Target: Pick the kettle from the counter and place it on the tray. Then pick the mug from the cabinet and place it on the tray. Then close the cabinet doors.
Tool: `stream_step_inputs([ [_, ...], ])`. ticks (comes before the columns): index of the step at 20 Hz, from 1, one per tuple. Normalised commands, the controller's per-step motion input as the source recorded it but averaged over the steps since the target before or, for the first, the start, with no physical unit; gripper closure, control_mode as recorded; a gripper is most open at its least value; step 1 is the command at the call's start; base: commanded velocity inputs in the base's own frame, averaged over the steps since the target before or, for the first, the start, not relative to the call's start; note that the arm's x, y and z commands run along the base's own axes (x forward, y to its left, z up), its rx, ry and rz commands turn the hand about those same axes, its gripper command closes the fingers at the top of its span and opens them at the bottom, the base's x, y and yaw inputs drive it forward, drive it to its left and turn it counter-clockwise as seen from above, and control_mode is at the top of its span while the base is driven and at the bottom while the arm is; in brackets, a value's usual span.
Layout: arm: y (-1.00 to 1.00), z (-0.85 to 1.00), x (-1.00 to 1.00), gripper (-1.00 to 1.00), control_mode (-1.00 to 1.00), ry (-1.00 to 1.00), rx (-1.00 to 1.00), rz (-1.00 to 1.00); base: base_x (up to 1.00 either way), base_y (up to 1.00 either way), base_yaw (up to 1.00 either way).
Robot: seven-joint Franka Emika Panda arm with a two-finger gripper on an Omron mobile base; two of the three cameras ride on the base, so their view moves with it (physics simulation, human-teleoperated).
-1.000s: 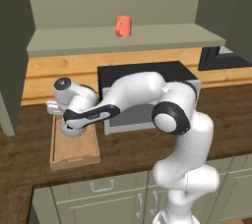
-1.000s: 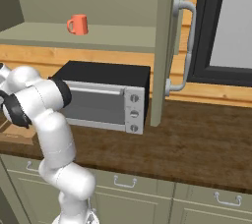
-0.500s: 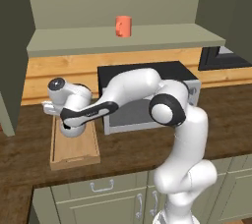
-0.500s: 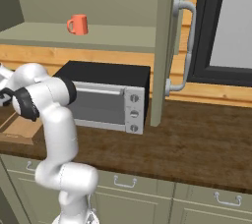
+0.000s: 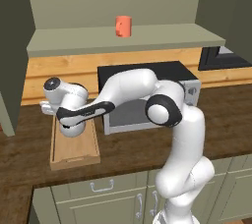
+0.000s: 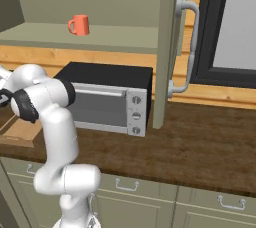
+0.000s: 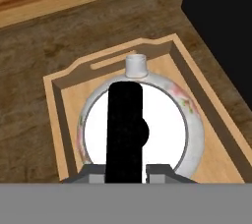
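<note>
kettle point(image 7: 142, 125) sits inside tray point(image 7: 54, 120) on tabletop point(image 7: 29, 61). our pincer point(image 7: 127, 171) right above its black handle; we cannot tell whether it grips. we judge kettle rigid, glazed, slippery, light; hold by handle arch.

You see a white kettle point(image 7: 182, 120) with faint pink and green floral marks along its rim and a flat black handle point(image 7: 125, 129) across the top. The tray point(image 7: 206, 115) is light wood with a darker inner rim. The desk point(image 5: 216, 115) is dark brown wood grain; the wall panel point(image 5: 64, 66) behind is pale orange wood. The mug point(image 5: 123, 26) is orange-red. The cabinet point(image 5: 118, 41) is grey-green, its door handle point(image 6: 189, 47) silver. The microwave point(image 6: 107, 99) is black and silver-grey.
</note>
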Motion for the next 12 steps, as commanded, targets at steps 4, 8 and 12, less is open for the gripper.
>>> stream_step_inputs([
  [4,-0.16,-0.06,0.00,-1.00,-1.00,0.00,0.00,0.00,0.00,0.00,0.00],
  [8,-0.14,-0.01,-0.01,-1.00,-1.00,-0.03,0.02,0.00,0.00,0.00,0.00],
  [12,0.00,0.19,-0.14,-1.00,-1.00,-0.05,0.04,0.00,0.00,0.00,0.00],
])
